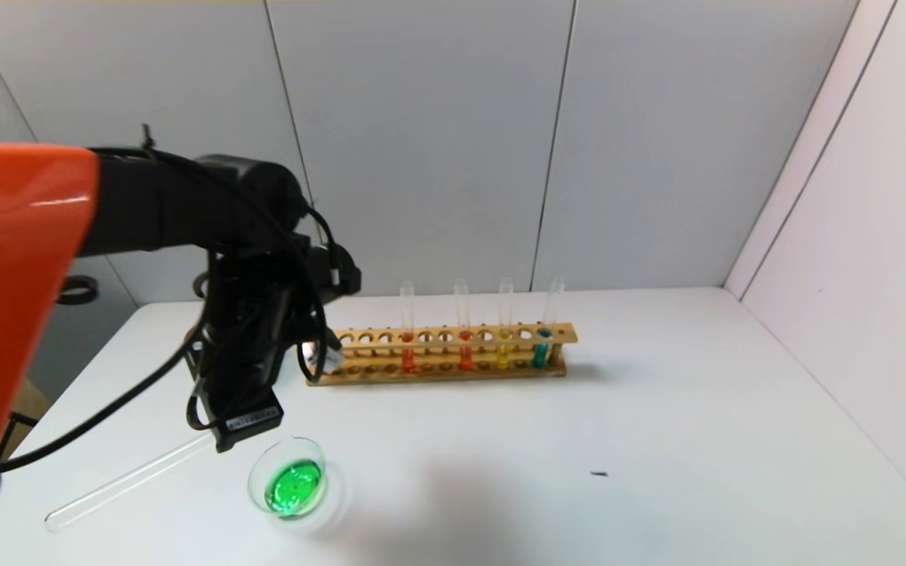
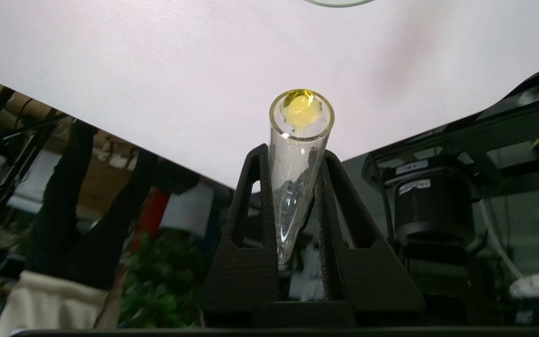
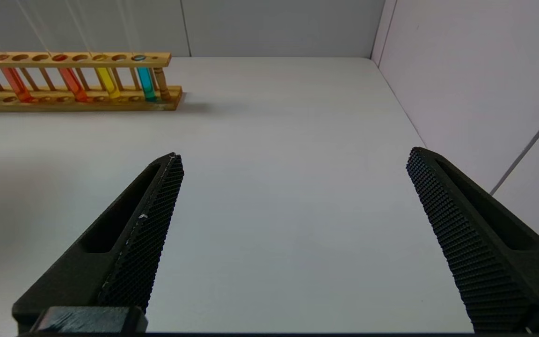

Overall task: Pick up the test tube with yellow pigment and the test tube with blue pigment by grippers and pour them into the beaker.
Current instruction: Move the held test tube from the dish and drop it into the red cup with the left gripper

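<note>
Yellow-pigment test tube (image 2: pixel 300 140), nearly drained, sits clamped in the left hand (image 2: pixel 293 168); right hand (image 3: pixel 293 196) gapes apart.

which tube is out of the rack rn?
The near-empty test tube with yellow residue, clamped in the left gripper beside the beaker. The two orange-red, one yellow and one blue tubes stand upright in the rack.

Open table (image 1: pixel 657 440) right of beaker (image 1: pixel 289 481); rack (image 1: pixel 441 354) blocks behind.
</note>
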